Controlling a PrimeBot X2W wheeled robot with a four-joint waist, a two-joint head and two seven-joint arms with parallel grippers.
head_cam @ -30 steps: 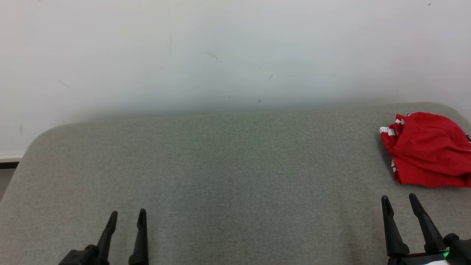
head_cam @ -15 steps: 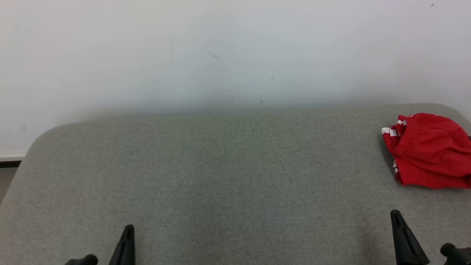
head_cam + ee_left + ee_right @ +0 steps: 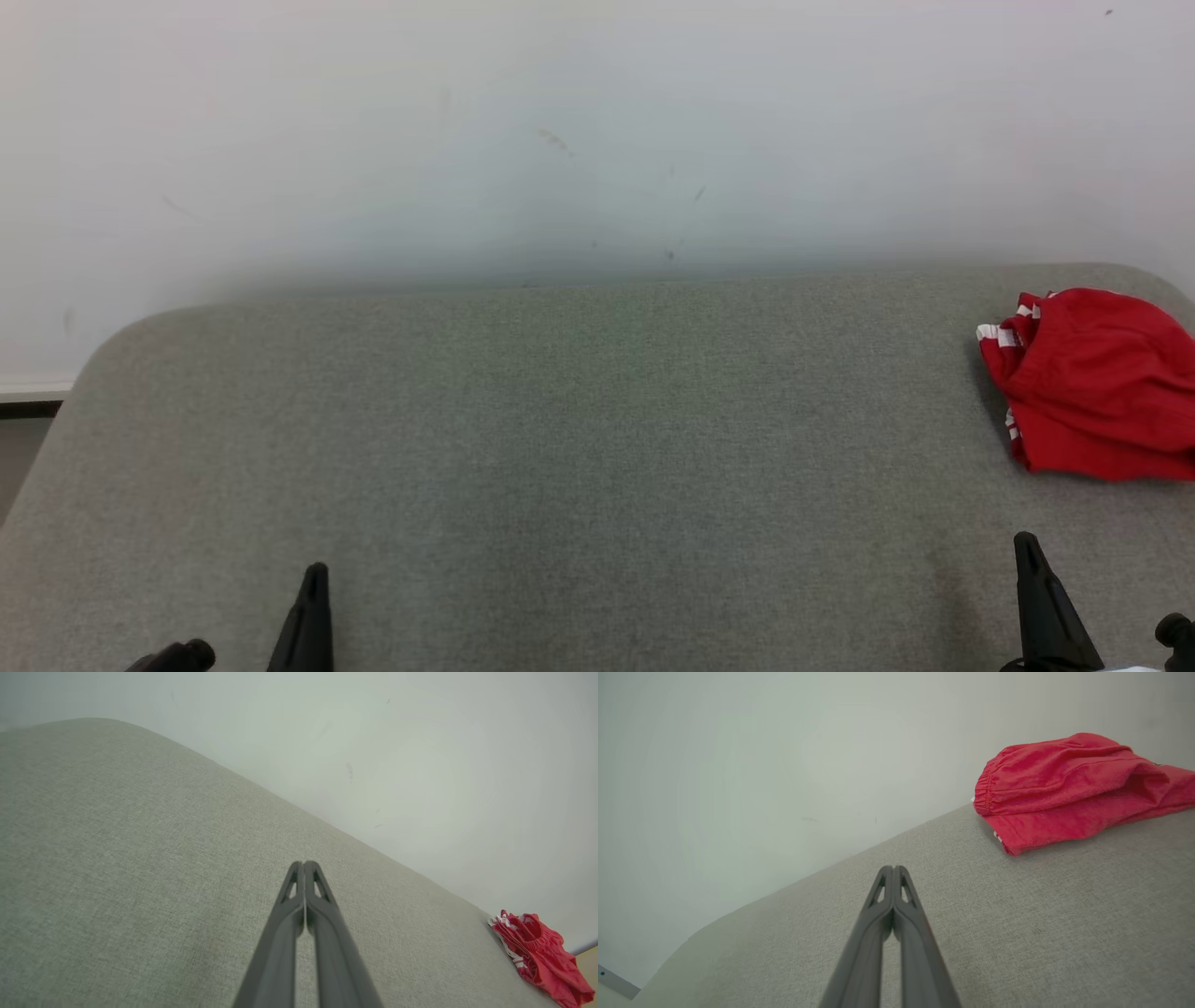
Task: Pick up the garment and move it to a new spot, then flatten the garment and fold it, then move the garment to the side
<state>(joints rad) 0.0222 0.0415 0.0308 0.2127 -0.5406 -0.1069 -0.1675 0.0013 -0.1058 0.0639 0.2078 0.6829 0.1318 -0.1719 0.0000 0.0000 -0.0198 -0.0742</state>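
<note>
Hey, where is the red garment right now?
In the head view the red garment lies bunched at the far right of the grey table, near the wall, ahead of the shut right end effector and apart from it.

Left tool (image 3: 304,864), right tool (image 3: 893,869): fingers pressed together, tips up.

The red garment (image 3: 1097,387) is cut off by the head view's right edge.

light: bright, even | shadows: faint | wrist edges: curved
</note>
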